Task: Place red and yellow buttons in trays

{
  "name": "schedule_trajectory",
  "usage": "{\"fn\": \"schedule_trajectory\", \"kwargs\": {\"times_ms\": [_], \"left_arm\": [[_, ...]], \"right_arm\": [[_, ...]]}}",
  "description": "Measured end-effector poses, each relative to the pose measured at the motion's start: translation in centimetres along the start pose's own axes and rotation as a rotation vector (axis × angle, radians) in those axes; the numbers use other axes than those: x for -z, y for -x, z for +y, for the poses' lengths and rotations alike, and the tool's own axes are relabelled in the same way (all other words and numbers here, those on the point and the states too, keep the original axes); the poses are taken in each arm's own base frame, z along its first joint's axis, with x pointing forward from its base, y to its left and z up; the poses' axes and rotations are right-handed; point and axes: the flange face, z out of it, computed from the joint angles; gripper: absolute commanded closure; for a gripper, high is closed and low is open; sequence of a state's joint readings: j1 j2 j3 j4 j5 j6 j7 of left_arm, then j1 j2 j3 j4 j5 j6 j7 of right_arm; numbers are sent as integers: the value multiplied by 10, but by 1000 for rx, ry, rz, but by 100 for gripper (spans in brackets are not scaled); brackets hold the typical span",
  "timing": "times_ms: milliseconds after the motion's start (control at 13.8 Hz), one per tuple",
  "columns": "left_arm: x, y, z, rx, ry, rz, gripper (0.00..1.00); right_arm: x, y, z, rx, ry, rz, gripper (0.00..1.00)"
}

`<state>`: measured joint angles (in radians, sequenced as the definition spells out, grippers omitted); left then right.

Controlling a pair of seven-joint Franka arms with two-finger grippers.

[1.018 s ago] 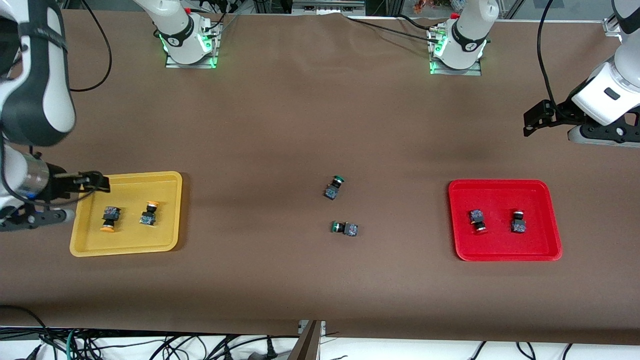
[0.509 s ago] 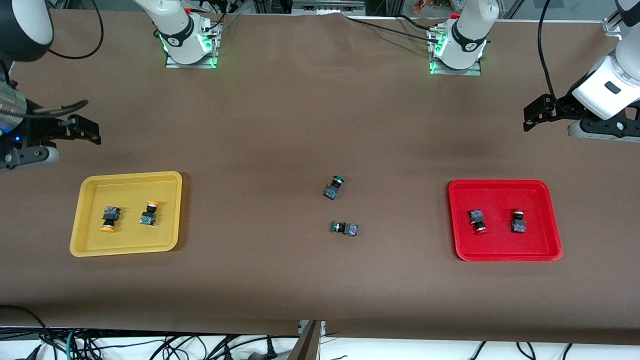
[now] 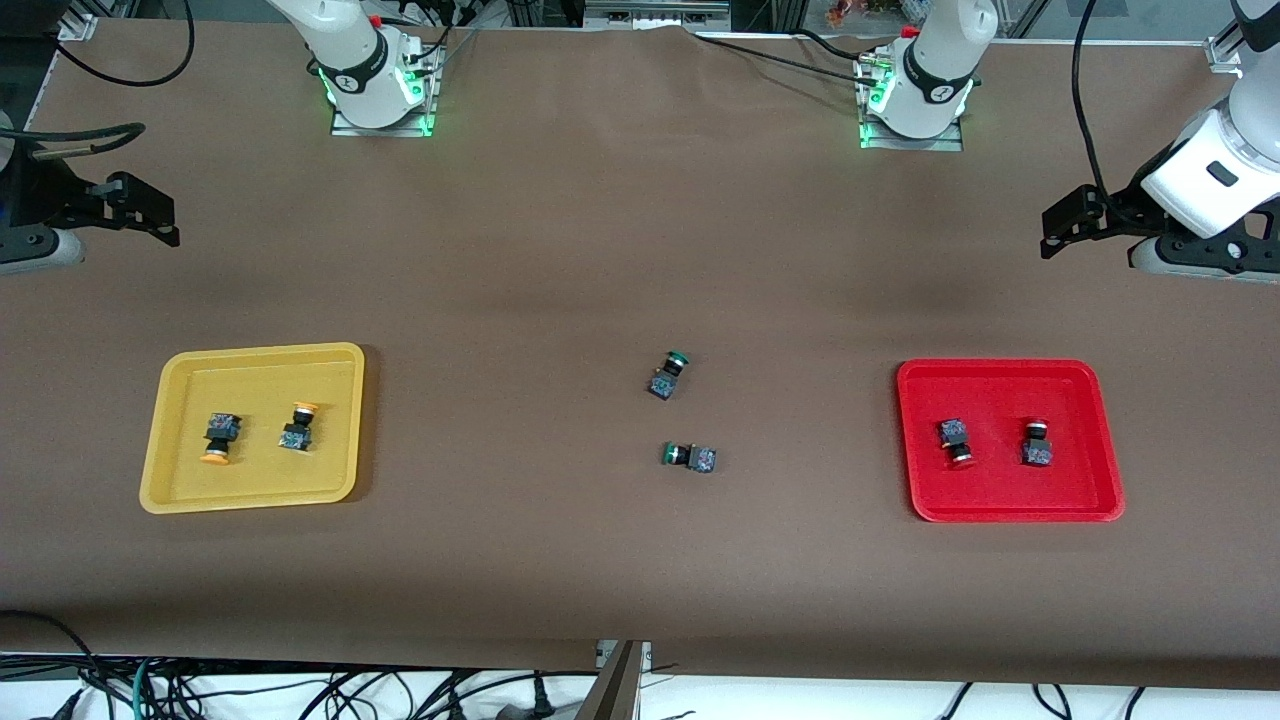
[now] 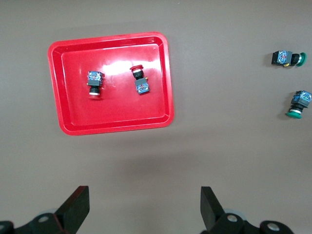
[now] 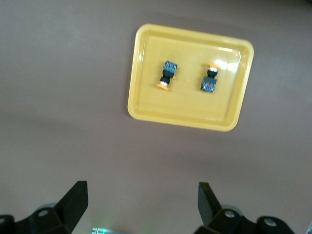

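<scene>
You've got both arms up and clear of the work. Your left gripper (image 3: 1062,225) hangs over bare table at the left arm's end, about twelve o'clock from the red tray (image 3: 1005,510), fingers spread wide and holding nothing; in the left wrist view the two dark fingertips (image 4: 78,207) stand far apart. Your right gripper (image 3: 140,215) hangs over bare table at the right arm's end, roughly eleven o'clock from the yellow tray (image 3: 250,495), jaws just as wide and empty.

Look in the red tray: two red buttons lie on its floor, one (image 3: 955,440) toward the table's middle, the other (image 3: 1037,443) at its three o'clock, apart from each other. In the yellow tray, two yellow buttons sit the same way, one (image 3: 218,438) toward the right arm's end, the other (image 3: 298,427) at its three o'clock.

Mid-table, between the trays, two green-capped switches rest on the brown cloth: one (image 3: 667,374) farther from the front camera, the second (image 3: 690,457) at its six o'clock, near it but not touching
</scene>
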<state>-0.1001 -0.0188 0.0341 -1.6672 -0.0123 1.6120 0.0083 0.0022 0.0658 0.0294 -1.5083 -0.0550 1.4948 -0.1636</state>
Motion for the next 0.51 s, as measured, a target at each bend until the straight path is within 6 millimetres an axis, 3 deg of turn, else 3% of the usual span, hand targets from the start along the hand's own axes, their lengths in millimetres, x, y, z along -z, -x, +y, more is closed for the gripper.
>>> {"fn": "schedule_trajectory", "kwargs": {"times_ms": [509], "left_arm": [[0,0,0,0,0,-1,0]], "right_arm": [[-5,1,1,-52,-4,-25,0]]}}
